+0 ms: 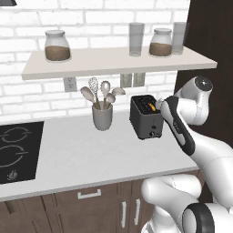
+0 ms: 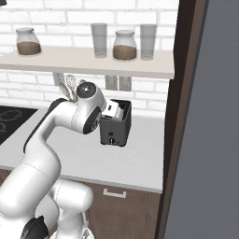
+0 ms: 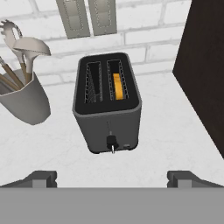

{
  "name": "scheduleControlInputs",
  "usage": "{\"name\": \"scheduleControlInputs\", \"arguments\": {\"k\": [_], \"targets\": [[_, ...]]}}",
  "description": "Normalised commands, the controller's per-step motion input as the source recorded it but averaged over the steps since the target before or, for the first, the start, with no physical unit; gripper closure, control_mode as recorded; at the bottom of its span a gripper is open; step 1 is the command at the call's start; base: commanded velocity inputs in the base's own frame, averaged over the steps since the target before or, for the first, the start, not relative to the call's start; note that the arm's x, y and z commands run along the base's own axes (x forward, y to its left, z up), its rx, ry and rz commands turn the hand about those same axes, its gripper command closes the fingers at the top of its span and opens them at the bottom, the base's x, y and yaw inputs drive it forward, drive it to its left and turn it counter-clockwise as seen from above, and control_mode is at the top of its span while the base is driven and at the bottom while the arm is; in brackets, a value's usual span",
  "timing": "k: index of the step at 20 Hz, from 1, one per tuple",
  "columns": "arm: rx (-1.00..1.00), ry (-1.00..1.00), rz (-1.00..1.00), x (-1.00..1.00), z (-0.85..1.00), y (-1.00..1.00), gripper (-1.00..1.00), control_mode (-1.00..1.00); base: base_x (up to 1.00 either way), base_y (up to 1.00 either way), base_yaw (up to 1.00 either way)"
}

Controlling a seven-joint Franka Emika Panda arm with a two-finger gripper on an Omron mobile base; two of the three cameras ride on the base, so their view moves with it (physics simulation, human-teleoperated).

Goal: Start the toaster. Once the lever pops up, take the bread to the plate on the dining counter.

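The black two-slot toaster (image 3: pixel 107 118) stands on the white worktop by the brick wall, also seen in the left base view (image 1: pixel 145 117) and the right base view (image 2: pixel 115 125). A yellow-orange slice of bread (image 3: pixel 117 86) sits low in its right slot (image 1: pixel 151 107). A small lever knob (image 3: pixel 112 142) shows low on the toaster's front. My gripper (image 3: pixel 112 178) hovers above and in front of the toaster, open, with its two fingertips wide apart and nothing between them. The plate and the dining counter are out of view.
A grey utensil cup (image 1: pixel 102 116) with spoons and a whisk stands left of the toaster (image 3: pixel 24 103). A black hob (image 1: pixel 18 150) lies at the far left. A shelf (image 1: pixel 113 61) with jars hangs overhead. A dark tall cabinet side (image 3: pixel 205 65) stands close to the right of the toaster.
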Motion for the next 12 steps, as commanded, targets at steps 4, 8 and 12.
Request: {"name": "scheduleControlInputs", "arguments": {"k": [4,8,12], "targets": [[0.00,0.00,0.00,0.00,0.00,0.00,-1.00,-1.00,0.00,0.00,0.00],[0.00,0.00,0.00,0.00,0.00,0.00,-1.00,-1.00,0.00,0.00,0.00],[0.00,0.00,0.00,0.00,0.00,0.00,-1.00,-1.00,0.00,0.00,0.00]]}}
